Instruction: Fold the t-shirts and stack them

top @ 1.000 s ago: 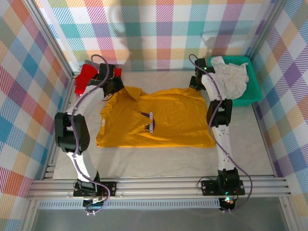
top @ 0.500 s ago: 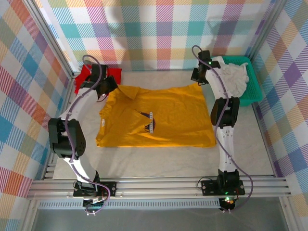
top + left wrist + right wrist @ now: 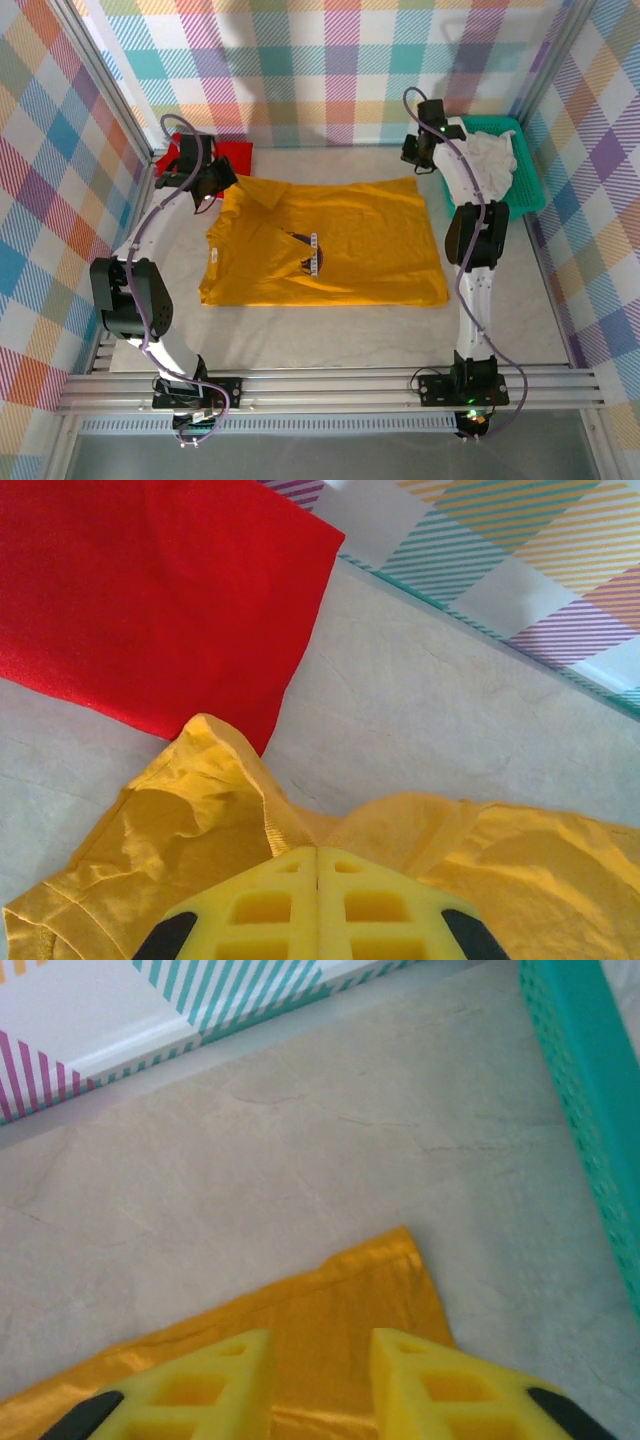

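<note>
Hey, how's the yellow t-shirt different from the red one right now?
The yellow t-shirt lies spread out mid-table; the red t-shirt sits at the far left corner, partly behind the left arm. The yellow t-shirt carries a dark chest logo; the red t-shirt looks plain. Both lie on the table, outside the basket.

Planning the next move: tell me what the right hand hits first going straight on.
Probably the yellow t-shirt, whose corner lies between the right hand's open fingers; bare table beyond it. Depth is unclear.

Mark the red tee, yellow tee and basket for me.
red tee [image 3: 150,590]: left wrist view, middle of the flat cloth.
yellow tee [image 3: 360,240]: top external view, plain body panel.
basket [image 3: 585,1110]: right wrist view, teal side wall.
</note>
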### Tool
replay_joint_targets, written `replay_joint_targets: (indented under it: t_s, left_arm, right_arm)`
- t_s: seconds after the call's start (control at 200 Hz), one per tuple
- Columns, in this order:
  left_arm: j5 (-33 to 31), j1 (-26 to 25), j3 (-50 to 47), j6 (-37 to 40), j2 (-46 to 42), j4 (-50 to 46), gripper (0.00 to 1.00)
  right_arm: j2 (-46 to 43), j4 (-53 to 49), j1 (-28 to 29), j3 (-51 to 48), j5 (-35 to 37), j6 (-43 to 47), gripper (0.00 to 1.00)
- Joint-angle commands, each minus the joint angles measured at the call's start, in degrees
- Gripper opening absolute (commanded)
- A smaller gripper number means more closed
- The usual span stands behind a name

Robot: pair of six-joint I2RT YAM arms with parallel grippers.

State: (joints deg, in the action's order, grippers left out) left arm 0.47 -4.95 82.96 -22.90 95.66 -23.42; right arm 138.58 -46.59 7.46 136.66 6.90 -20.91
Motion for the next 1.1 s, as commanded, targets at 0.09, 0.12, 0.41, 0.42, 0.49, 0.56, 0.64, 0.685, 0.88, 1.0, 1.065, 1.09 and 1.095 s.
replay_joint_targets:
  t_s: [0.09, 0.12, 0.41, 0.42, 0.49, 0.56, 0.64, 0.685, 0.88, 1.0, 1.065, 1.09, 1.095]
  left_arm:
    - [2.27, 0.42, -2.29, -0.22, -2.27, 0.56, 0.0]
    - [2.55, 0.41, -2.74, -0.22, -2.49, 0.48, 0.0]
    - [3.7, 0.29, -9.75, -0.68, -7.12, 1.57, 0.0]
    - [3.78, 0.25, -9.92, -0.66, -7.19, 1.61, 0.0]
    - [3.77, 0.2, -11.17, -0.48, -7.71, 1.42, 0.0]
    - [3.46, 0.18, -12.13, -0.14, -8.32, 1.58, 0.0]
    - [3.18, 0.09, -12.98, 0.08, -8.98, 2.05, 0.0]
    - [3.2, 0.23, -13.3, 0.04, -9.17, 2.23, 0.0]
    - [4.19, 0.2, -14.18, -0.62, -9.56, 3.12, 0.0]
    - [3.43, 0.29, -14.66, -0.59, -10.58, 3.14, 0.0]
    - [2.99, 0.29, -15.01, -0.83, -11.47, 3.12, 0.0]
    - [2.95, 0.36, -15.17, -0.88, -11.75, 3.12, 0.0]
    - [2.95, 0.37, -15.18, -0.86, -11.83, 3.12, 0.0]
  right_arm:
    - [13.87, -7.56, -0.37, 17.27, 0.74, 0.6, 0.49]
    - [15.36, -8.34, -0.35, 19.32, 1.49, 0.32, 0.52]
    - [18.97, -7.38, -0.35, 18.16, 6.89, -3.71, 0.56]
    - [19.19, -7.33, -0.35, 18.34, 6.76, -3.85, 0.56]
    - [20.31, -7.07, -0.38, 18.71, 5.69, -4.56, 0.58]
    - [21.78, -7.47, -0.36, 19.6, 3.9, -5.55, 0.59]
    - [23.04, -6.73, -0.4, 19.7, 0.84, -6.2, 0.59]
    - [23.72, -7.11, -0.4, 20.83, -0.31, -6.47, 0.57]
    - [23.85, -5.66, 0.32, 21.0, -2.09, -6.42, 0.22]
    - [22.26, -4.12, 0.71, 20.85, -1.71, -5.9, 0.06]
    - [20.2, -3.37, 0.71, 20.57, -1.54, -5.62, 0.01]
    - [19.12, -2.98, 0.69, 20.19, -1.52, -5.4, 0.0]
    - [18.84, -2.89, 0.7, 20.03, -1.53, -5.34, 0.0]
